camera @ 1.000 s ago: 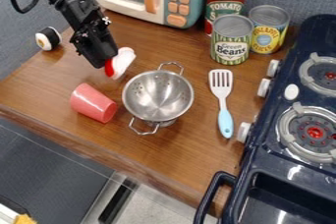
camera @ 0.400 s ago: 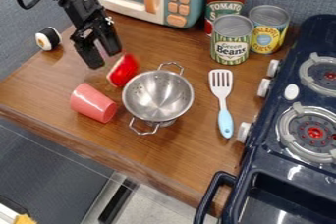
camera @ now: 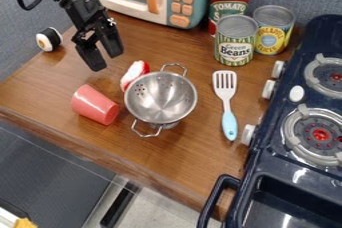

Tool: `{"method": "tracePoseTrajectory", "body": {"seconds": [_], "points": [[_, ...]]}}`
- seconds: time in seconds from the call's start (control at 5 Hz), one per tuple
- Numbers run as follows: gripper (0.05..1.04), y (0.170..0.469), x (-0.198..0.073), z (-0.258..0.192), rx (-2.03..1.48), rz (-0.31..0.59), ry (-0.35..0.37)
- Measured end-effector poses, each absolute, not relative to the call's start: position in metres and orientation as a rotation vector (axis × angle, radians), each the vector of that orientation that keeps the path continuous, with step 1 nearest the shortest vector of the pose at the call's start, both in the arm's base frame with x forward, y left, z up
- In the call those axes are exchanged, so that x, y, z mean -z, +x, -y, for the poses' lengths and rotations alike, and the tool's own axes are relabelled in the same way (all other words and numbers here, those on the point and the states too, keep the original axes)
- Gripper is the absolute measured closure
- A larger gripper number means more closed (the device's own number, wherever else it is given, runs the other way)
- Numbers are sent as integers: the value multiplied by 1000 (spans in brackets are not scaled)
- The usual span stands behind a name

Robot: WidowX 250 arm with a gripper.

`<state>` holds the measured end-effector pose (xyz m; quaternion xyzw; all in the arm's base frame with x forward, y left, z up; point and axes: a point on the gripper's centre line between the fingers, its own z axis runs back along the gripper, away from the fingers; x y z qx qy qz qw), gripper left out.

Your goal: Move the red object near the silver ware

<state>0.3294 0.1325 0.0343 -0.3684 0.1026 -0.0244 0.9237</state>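
the red-and-white object is placed beside the silver colander, nothing is held between the gripper's parted fingers, and little seems left.

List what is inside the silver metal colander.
Inside the silver metal colander, only its own perforated wall and bottom can be seen. The brown wooden counter directly beneath it is covered.

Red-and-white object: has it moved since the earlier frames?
Yes, the red-and-white object has left the gripper and shifted toward the stationary metal colander, now beside it.
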Motion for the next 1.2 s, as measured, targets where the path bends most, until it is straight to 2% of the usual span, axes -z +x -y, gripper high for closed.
{"method": "tracePoseTrajectory", "body": {"seconds": [0.2,0.4,0.6,0.8,1.0,1.2], "points": [[83,329,-31,-133,49,-235,-715],[83,334,-43,-125,53,-196,-550],[83,347,-97,-115,47,-91,-286],[83,348,-110,-108,48,-99,-157],[83,345,-110,-112,23,-129,-113],[83,343,-101,-110,3,-153,-30]]}}
